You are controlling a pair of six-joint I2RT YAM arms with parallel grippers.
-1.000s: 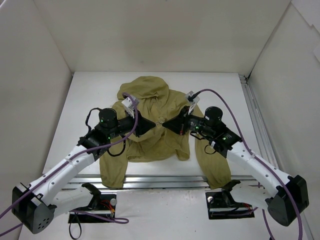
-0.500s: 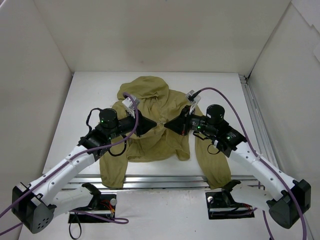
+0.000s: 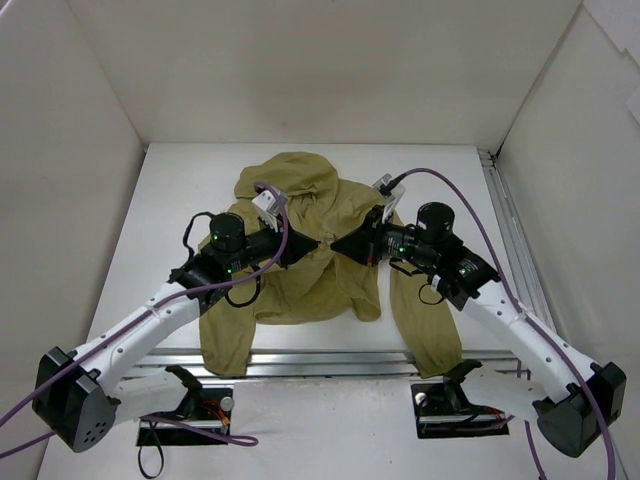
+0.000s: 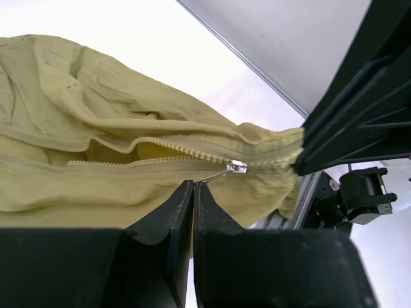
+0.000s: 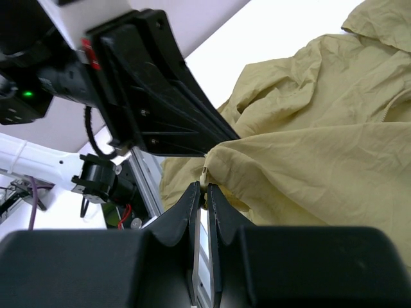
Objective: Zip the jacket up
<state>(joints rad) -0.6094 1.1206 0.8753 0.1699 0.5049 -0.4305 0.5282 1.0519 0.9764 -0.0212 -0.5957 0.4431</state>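
On the white worktop our jacket lies barely zipped: left tool pinched on the pull, right tool clamped on the hem, most teeth unjoined, we judge.

the top camera looks down from behind the arm bases over the whole table. each wrist camera sits close behind its fingers, facing the other across the jacket.
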